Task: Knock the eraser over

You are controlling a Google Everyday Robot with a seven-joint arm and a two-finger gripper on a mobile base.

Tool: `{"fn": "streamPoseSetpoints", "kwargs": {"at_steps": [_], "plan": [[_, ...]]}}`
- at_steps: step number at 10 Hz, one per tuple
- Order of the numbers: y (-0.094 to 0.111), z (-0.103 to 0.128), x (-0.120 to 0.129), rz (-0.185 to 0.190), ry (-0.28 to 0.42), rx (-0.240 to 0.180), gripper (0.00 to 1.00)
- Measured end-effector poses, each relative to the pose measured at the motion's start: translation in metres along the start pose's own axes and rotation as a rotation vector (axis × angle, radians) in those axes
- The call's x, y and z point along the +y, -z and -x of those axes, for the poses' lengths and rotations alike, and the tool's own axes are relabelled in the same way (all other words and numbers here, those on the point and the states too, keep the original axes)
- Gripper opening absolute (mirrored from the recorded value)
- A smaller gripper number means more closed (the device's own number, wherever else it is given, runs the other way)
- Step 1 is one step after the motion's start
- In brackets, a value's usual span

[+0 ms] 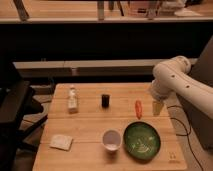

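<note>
On the table (90, 125), the eraser (105, 100) stands rear centre, with the bottle (73, 99) to its left and the carrot (138, 108) to its right. Front row, left to right: sponge (61, 142), cup (111, 140), bowl (142, 141). The gripper (158, 108) hangs just right of the carrot.

Table (90, 125) holds bottle (73, 99), eraser (105, 100), orange object (138, 109), sponge (61, 142), cup (111, 140), bowl (142, 141); hand (158, 108) over right edge.
</note>
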Motion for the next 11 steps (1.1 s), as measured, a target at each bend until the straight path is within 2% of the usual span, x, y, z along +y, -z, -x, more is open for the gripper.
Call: {"fn": "streamPoseSetpoints", "kwargs": {"at_steps": [3, 5, 9, 11], "plan": [[-0.006, 0.028, -0.022, -0.013, 0.056, -0.010, 0.80], [-0.010, 0.033, -0.027, -0.020, 0.078, -0.013, 0.80], [-0.023, 0.063, -0.037, -0.017, 0.138, -0.041, 0.80], [-0.027, 0.069, -0.040, -0.019, 0.157, -0.050, 0.80]]}}
